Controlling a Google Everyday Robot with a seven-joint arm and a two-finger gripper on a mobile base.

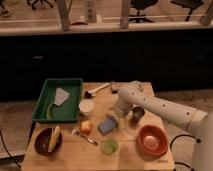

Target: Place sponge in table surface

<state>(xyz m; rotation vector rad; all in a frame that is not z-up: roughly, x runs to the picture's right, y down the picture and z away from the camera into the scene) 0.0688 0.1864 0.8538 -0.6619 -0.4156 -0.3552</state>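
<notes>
The sponge, a small flat blue-grey block, lies tilted near the middle of the light tan wooden table surface. My gripper sits at the end of the white arm that reaches in from the right, right at the sponge's upper right edge. The wrist hides where the gripper meets the sponge.
A green tray at the left holds a pale grey-white angular piece. Near the sponge are a white cup, an orange fruit, a fork, a small green cup, a dark cup, an orange bowl, a brown bowl and a brush.
</notes>
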